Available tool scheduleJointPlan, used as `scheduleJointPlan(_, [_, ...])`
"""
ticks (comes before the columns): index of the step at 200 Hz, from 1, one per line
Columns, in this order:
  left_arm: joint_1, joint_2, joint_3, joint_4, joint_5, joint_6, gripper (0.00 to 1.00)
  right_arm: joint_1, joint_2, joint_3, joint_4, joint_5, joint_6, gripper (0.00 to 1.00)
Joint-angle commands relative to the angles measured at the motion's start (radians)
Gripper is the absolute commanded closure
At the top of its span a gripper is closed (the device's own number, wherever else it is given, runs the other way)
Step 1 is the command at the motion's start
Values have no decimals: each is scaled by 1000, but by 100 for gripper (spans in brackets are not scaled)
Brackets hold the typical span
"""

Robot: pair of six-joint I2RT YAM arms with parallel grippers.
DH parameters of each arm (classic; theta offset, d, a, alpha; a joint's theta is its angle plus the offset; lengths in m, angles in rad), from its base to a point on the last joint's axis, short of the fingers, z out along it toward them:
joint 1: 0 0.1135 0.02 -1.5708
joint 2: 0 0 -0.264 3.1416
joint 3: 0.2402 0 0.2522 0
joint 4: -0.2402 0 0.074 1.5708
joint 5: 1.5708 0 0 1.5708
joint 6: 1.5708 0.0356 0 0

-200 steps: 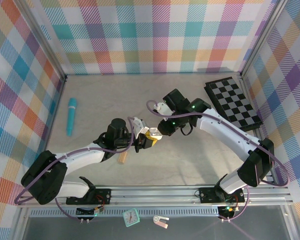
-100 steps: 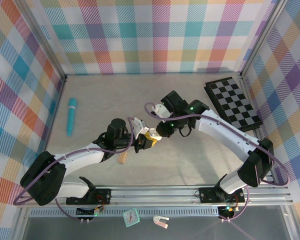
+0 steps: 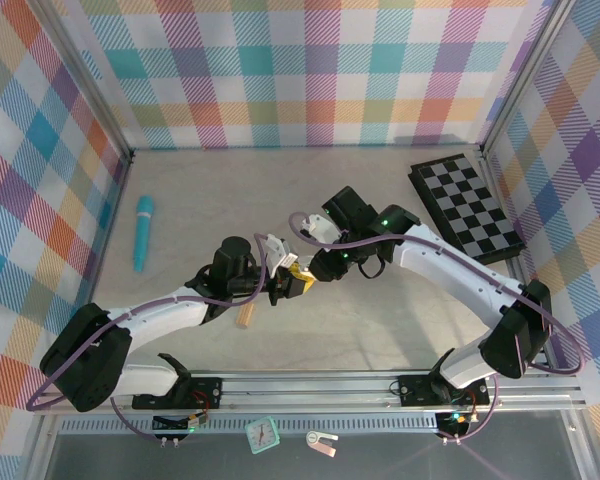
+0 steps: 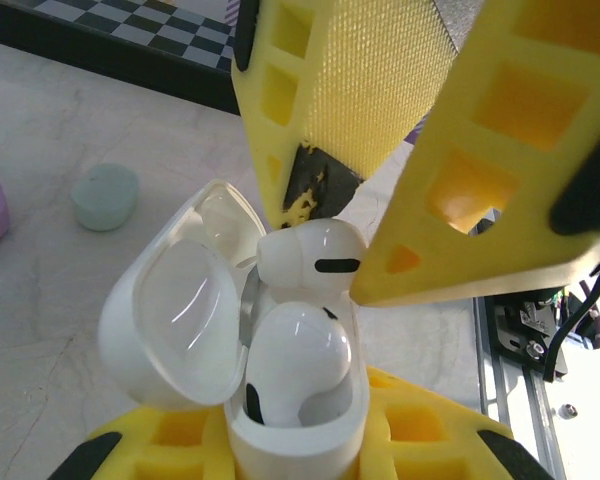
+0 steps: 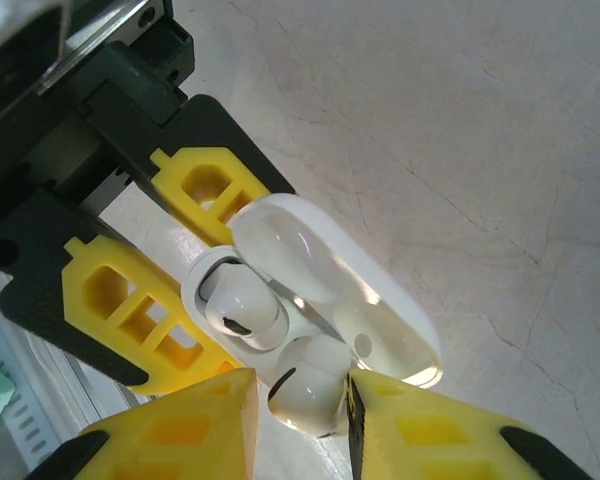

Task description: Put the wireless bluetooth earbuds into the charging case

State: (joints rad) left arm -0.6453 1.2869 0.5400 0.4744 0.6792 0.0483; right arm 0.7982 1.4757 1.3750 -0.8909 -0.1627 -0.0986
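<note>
- Left gripper (image 3: 286,284), its arm stretched low toward the right one, clamped the charging case (image 4: 175,320) upright between its fingers, with the lid open and the mouth facing the right fingers.
- Right gripper (image 5: 300,400), wrist bent down, was opening its fingertips around an earbud (image 4: 305,262), at the case's mouth, just above the seated earbud (image 4: 295,360).

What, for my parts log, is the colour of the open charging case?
The charging case is glossy white, clearest in the left wrist view.

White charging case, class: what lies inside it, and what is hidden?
One white earbud is seated inside; a second earbud sits at the opening, between the fingers of the right tool. The case walls cover their lower parts.
</note>
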Motion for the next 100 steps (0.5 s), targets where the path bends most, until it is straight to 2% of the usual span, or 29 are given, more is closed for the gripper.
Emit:
scheduleJointPlan(1, [6,-23,16,43,8,-3,89,4,-42,-11,0,-20,-21,69])
scheduleJointPlan(39, [6,-30,16,43,15,-5,90,4,-40,-19,8,25,-8,68])
scheduleJointPlan(100, [6,-44,21,24,20,4,89,2,-23,-5,10,99,30,73])
